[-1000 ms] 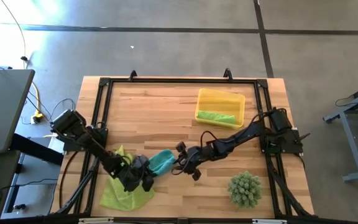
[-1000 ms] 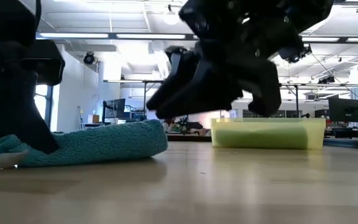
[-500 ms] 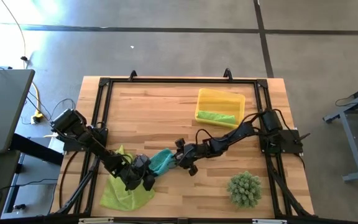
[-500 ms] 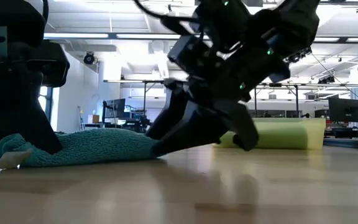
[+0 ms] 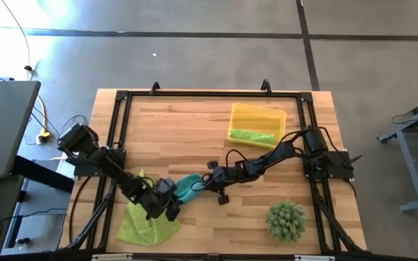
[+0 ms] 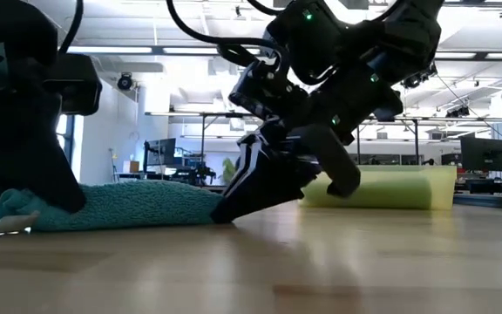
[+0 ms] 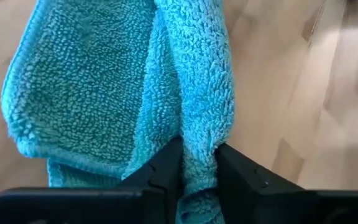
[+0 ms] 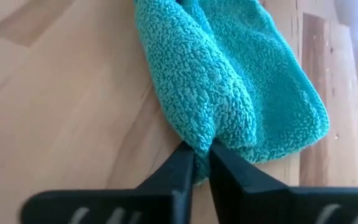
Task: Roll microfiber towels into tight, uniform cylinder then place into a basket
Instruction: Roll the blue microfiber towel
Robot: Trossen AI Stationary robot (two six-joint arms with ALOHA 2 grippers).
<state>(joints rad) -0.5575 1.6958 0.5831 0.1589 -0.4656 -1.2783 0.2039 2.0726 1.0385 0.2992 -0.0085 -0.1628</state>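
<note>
Three towels: one teal (image 5: 186, 187), two green (image 5: 146, 226).

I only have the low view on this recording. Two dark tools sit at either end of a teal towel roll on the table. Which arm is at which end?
Observer: By the high view, the right tool is at the roll's end nearer the yellow basket; the left tool is at the opposite end.
Operator: Is the right one actually gripping?
Observer: Yes; its wrist view shows it pinching a fold of the teal towel.
Operator: And the left?
Observer: Its fingers have towel between them.
Operator: What's under the left arm?
Observer: A lime-green towel, lying unrolled at the table's front-left.
</note>
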